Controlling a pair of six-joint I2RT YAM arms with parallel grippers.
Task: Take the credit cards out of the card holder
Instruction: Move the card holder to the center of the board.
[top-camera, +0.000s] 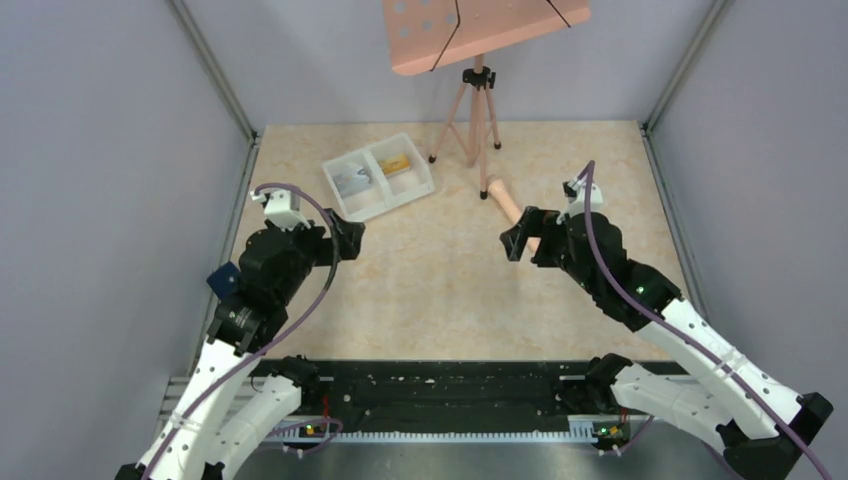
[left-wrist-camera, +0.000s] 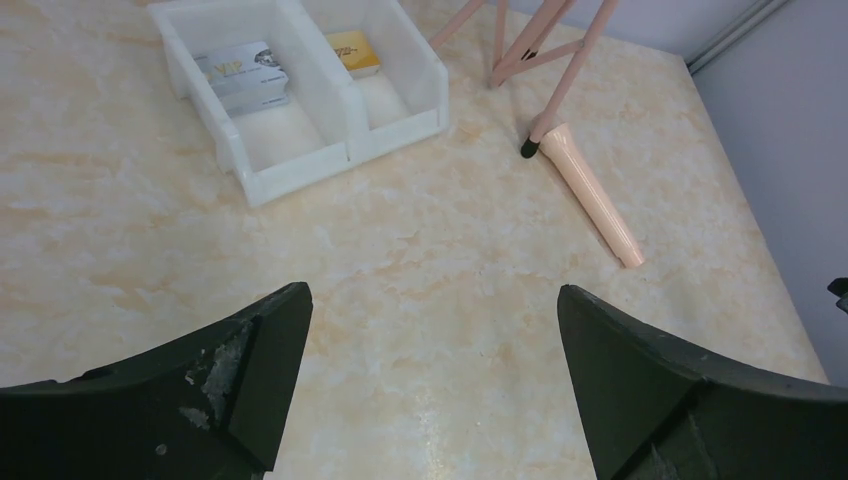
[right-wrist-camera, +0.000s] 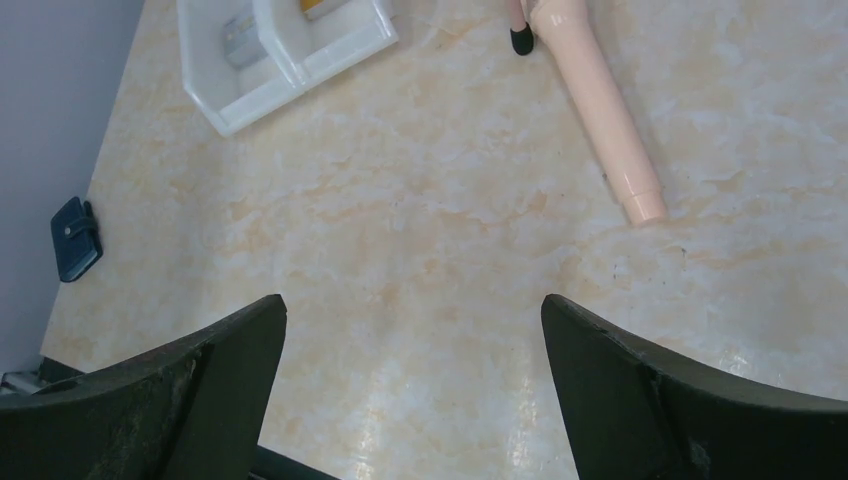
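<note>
- The left gripper (left-wrist-camera: 430, 385) hung over the table (left-wrist-camera: 420, 260), its jaws spread wide and holding nothing.
- The right gripper (right-wrist-camera: 412, 390) was spread just as wide, and empty too.
- The blue card holder (right-wrist-camera: 75, 238) lay folded shut at the table's left edge (partly hidden by the left arm in the top view).
- In the white tray (left-wrist-camera: 300, 170), grey cards (left-wrist-camera: 243, 75) filled one compartment and a yellow card (left-wrist-camera: 355, 52) the other, well apart from the card holder.

You can read just one thing: the letters "VIP" on the grey-silver card (left-wrist-camera: 240, 68), which lies in the left compartment of the white tray (left-wrist-camera: 300, 168). The finer print under them is too small to read. The yellow card (left-wrist-camera: 353, 50) in the tray's other compartment shows nothing legible.
</note>
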